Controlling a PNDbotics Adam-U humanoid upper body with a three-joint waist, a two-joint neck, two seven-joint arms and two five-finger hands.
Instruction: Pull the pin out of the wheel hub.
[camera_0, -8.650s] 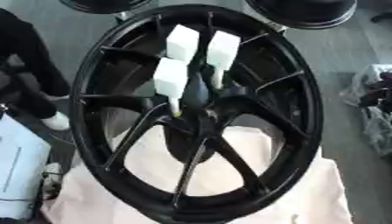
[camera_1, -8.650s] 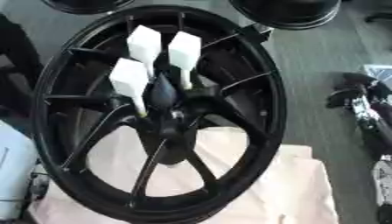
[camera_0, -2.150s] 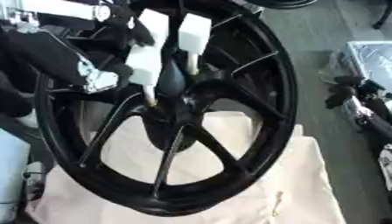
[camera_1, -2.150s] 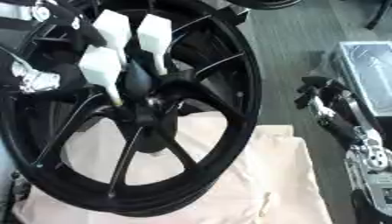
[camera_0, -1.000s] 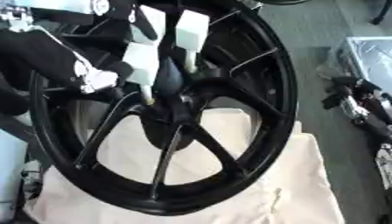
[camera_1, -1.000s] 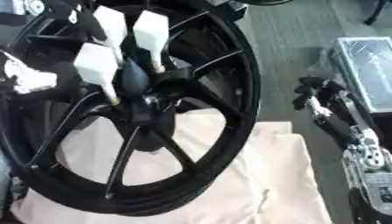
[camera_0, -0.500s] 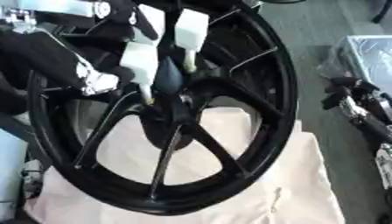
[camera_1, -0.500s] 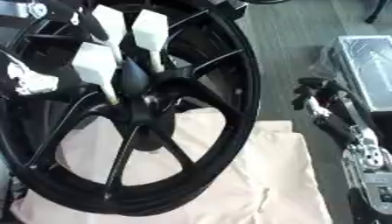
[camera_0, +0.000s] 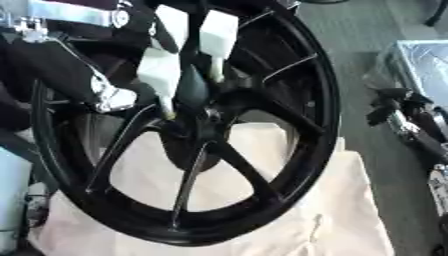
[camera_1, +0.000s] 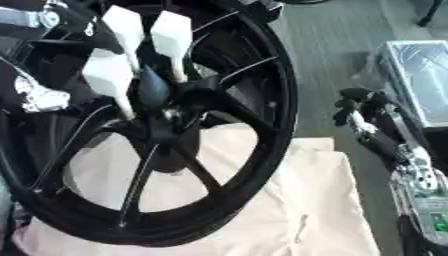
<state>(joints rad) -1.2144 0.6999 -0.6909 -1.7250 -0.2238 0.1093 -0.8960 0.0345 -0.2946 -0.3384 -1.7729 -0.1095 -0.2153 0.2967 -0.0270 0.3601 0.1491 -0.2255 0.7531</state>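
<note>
Left eye view: a black wheel (camera_0: 289, 150) stands tilted on a cream cloth (camera_0: 341, 220) spread over the surface. Three white pins with thin stems stand in the hub (camera_0: 197, 125). One pin (camera_0: 159, 75) is nearest the left arm, a second pin (camera_0: 218, 35) lies further right of it, and a third pin (camera_0: 172, 25) sits above and between them. A dark cone (camera_0: 191, 90) rises from the hub, just beside the first pin. The left arm (camera_0: 61, 65) enters from the upper left and crosses in front of the rim, ending in a pale part (camera_0: 112, 99) just left of the first pin's stem. Of the left hand itself I cannot tell whether its fingers are curled or straight (the dark hand merges with the dark spokes), nor whether it touches a pin. All three pins are seated in the hub.

Right eye view: the right hand (camera_1: 363, 112) shows at the right edge, well apart from the wheel, dark and hanging over the grey floor (camera_1: 324, 60). Its fingers look bunched, but I cannot tell its state for certain. A silver forearm (camera_1: 416, 175) runs down from it toward the lower right corner. A grey box (camera_1: 420, 75) lies just above and right of that hand.
</note>
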